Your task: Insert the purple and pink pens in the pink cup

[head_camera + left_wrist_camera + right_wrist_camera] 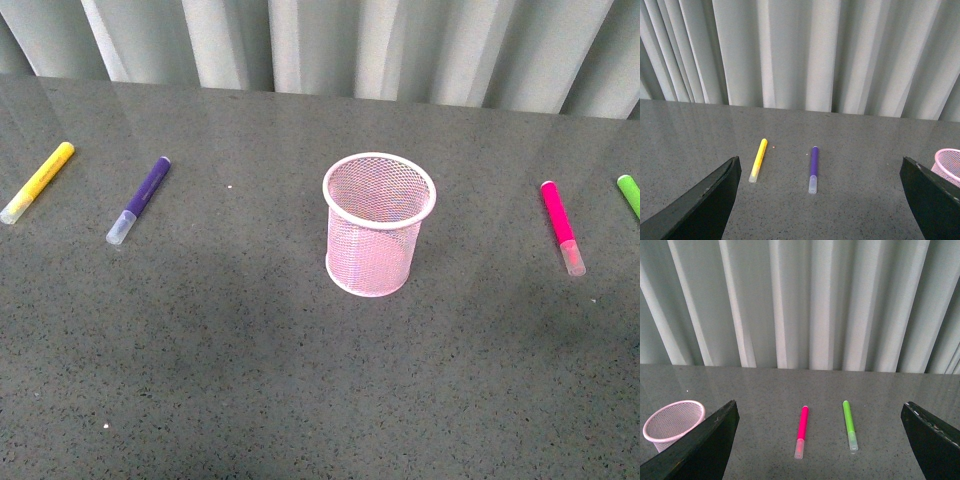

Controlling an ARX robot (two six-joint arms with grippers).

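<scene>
The pale pink mesh cup (380,224) stands upright mid-table and holds nothing; its rim also shows in the left wrist view (949,164) and the right wrist view (673,423). A purple pen (139,199) (813,169) lies flat at the left, clear cap toward me. The pink pen (562,226) (801,431) lies flat at the right. My left gripper (822,200) hangs open above the table, short of the purple pen. My right gripper (822,440) is open too, short of the pink pen. Neither arm appears in the front view.
A yellow marker (37,181) (758,160) lies left of the purple pen. At the right edge, beside the pink pen, a green marker (629,194) (849,425) rests. Grey curtains (330,45) hang behind the dark speckled table (250,380).
</scene>
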